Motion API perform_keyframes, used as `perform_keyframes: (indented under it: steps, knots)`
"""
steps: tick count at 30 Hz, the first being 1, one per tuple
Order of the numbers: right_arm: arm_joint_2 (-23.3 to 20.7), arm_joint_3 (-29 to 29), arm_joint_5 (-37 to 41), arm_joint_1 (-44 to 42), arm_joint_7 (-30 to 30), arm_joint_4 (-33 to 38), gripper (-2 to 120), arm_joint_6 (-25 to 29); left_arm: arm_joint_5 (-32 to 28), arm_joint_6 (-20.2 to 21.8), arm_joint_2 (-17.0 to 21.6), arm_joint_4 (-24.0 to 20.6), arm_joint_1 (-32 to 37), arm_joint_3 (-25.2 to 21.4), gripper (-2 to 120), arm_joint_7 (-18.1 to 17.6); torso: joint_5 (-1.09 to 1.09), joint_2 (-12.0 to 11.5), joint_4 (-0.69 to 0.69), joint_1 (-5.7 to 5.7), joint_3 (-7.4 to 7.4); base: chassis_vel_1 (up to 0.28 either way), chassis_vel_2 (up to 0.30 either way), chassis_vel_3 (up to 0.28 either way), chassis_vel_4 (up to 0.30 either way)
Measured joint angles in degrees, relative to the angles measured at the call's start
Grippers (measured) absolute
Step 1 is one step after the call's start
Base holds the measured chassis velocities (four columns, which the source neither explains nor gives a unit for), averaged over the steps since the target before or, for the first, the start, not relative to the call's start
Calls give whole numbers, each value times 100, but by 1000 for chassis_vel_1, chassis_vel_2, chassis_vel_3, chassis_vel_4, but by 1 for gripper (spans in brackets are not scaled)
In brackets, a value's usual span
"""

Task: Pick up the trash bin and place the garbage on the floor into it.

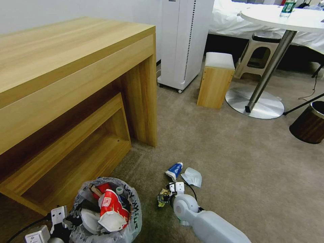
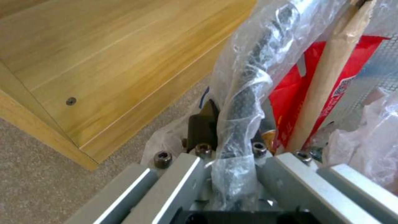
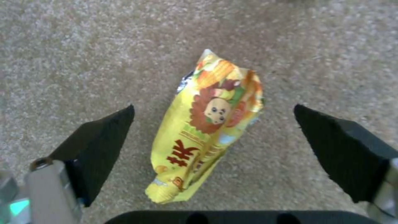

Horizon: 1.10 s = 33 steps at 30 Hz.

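The trash bin [image 1: 130, 216], lined with a crinkly plastic bag with black lettering, is at the lower left of the head view, full of red wrappers and white litter. My left gripper [image 1: 69, 221] is shut on its bag-covered rim [image 2: 238, 118]; a red wrapper [image 2: 296, 102] and a stick [image 2: 327, 77] lie just inside. My right gripper [image 1: 166, 197] hangs low over the floor [image 1: 236, 162], open, its fingers [image 3: 99, 146] either side of a yellow wrapper [image 3: 207, 130] without touching it. A blue-white wrapper [image 1: 174, 170] and a white crumpled piece [image 1: 192, 177] lie just beyond.
A wooden desk [image 1: 67, 84] with a low shelf stands close on the left. Farther off are a white appliance [image 1: 184, 40], a small wooden stool [image 1: 216, 81], a round table's metal base [image 1: 254, 103] and a dark brown bin [image 1: 308, 123]. Open carpet lies to the right.
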Motion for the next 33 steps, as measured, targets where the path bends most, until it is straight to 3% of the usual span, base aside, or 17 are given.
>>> perform_keyframes:
  steps: [14, 17, 26, 29, 33]
  knots:
    - [148, -136, -325, -62, -10, -325, 50, 188, -24, -18, -17, -22, -1, 10, 0, -36, 0, 0, -1, 0, 0, 0, 0, 0, 0]
    - [131, -139, -389, -89, -24, -337, 35, 231, -13, -43, -40, -19, 0, 19, 0, -32, 0, 0, -1, 0, 0, 0, 0, 0, 0]
    - [-93, -100, -595, -240, -172, -82, 6, 479, 4, -63, -54, -18, 9, 13, 0, -18, 1, 0, 0, 0, 0, 0, 0, 0, 0]
    - [-397, -79, -725, -325, -438, 227, 0, 892, 4, -63, -50, -8, 1, 7, 0, -16, 2, 0, 0, 0, 0, 0, 0, 0, 0]
    - [-1104, -5, -1308, -414, -1381, 697, 0, 2320, 6, -63, -34, 7, -10, 5, 0, -13, 0, 0, -3, 0, 0, 0, 0, 0, 0]
